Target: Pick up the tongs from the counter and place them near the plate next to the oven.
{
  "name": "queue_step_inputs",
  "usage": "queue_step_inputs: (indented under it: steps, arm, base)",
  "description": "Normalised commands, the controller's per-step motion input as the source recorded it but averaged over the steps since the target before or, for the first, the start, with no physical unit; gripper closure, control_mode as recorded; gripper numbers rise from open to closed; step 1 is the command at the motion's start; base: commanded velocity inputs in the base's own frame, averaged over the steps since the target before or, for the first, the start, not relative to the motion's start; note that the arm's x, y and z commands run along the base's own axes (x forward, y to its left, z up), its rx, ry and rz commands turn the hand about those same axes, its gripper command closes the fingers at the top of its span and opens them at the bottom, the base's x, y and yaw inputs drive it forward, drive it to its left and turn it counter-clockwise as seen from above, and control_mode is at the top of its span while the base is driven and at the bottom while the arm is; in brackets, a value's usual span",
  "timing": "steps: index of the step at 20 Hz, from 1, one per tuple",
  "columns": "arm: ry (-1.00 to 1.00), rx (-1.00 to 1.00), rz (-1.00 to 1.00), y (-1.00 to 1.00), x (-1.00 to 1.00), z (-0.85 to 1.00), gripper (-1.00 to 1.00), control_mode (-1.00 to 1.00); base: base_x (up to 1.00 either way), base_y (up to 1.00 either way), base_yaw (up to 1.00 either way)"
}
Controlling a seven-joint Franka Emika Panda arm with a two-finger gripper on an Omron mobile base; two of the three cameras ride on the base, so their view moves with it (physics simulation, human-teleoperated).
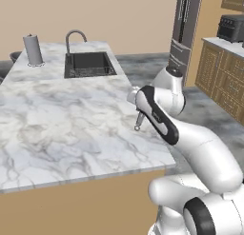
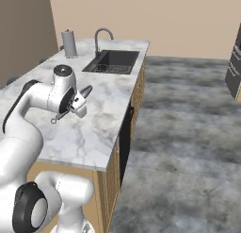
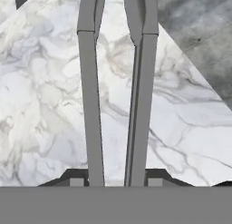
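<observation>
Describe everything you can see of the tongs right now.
The tongs are slim, dark grey and metallic-looking, with two long arms that run side by side up the hand view, a narrow gap between them. The gripper is shut on them around the middle, holding them over the white marble counter. In the right base view they stick out past the hand on both sides, tilted, and seem to touch nothing else.

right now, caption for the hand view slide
Claw shut on the tongs, held above the white marble counter.
</observation>
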Motion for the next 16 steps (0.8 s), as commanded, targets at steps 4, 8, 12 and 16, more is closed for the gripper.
queue_step_inputs:
  steps: [4,8,12,16]
  arm:
    - [0.00,-0.18,-0.10,0.00,0.01,0.00,1.00,-1.00]
    - [0.00,-0.15,0.00,0.00,0.03,-0.02,1.00,-1.00]
    - [0.00,0.00,0.00,0.00,0.00,0.00,1.00,1.00]
    - [0.00,0.00,0.00,0.00,0.00,0.00,1.00,1.00]
  base:
    - [0.00,0.00,0.00]
    - [0.00,0.00,0.00]
    - [-0.33,-0.14,0.00]
    - [-1.00,-0.71,-0.16]
